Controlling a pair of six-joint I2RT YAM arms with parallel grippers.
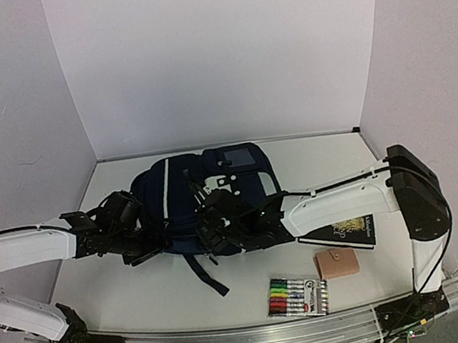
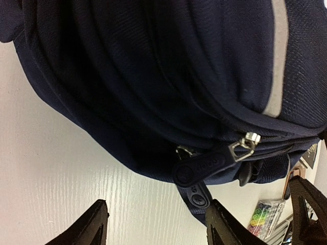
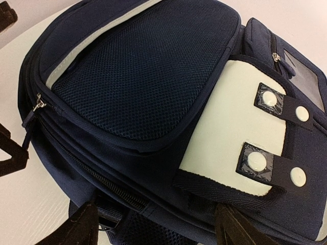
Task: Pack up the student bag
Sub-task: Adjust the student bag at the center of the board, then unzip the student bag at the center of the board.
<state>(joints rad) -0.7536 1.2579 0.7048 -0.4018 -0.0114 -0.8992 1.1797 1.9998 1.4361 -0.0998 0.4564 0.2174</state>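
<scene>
The navy student bag (image 1: 202, 194) lies flat in the middle of the table, zipped shut, its light front patch (image 3: 240, 127) up. My left gripper (image 1: 148, 249) is open at the bag's near left edge. In the left wrist view (image 2: 156, 224) its fingers stand apart over bare table, just below two dark rubber zipper pulls (image 2: 204, 167). My right gripper (image 1: 212, 235) is open over the bag's near edge. In the right wrist view (image 3: 153, 227) its fingers straddle the closed zipper line (image 3: 110, 186) and hold nothing.
A dark bag strap (image 1: 207, 277) trails toward the near edge. A black notebook (image 1: 347, 232), a tan wallet (image 1: 337, 263) and a pack of coloured markers (image 1: 298, 296) lie near right. White walls enclose the table.
</scene>
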